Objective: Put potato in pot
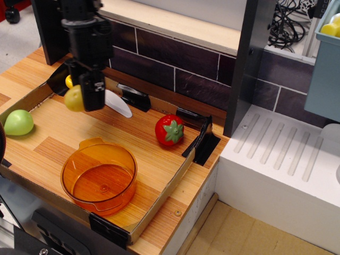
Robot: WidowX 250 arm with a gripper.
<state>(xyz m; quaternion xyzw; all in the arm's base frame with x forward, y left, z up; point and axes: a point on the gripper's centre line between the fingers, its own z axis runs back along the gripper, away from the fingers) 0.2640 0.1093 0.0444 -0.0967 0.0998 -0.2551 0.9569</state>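
My gripper (85, 99) is shut on the small yellow potato (74, 98) and holds it in the air above the wooden tray, left of the white knife blade. The potato shows at the left side of the black fingers (94, 95). The round translucent orange pot (99, 176) stands empty on the tray floor, below and a little to the right of the gripper.
A light green toy fruit (18, 122) lies at the tray's left edge. A yellow-handled white knife (118, 103) lies behind the gripper. A red strawberry toy (169, 129) sits at the right. The wooden tray (154, 159) has low cardboard walls with black corner clips. A dark tiled wall stands behind.
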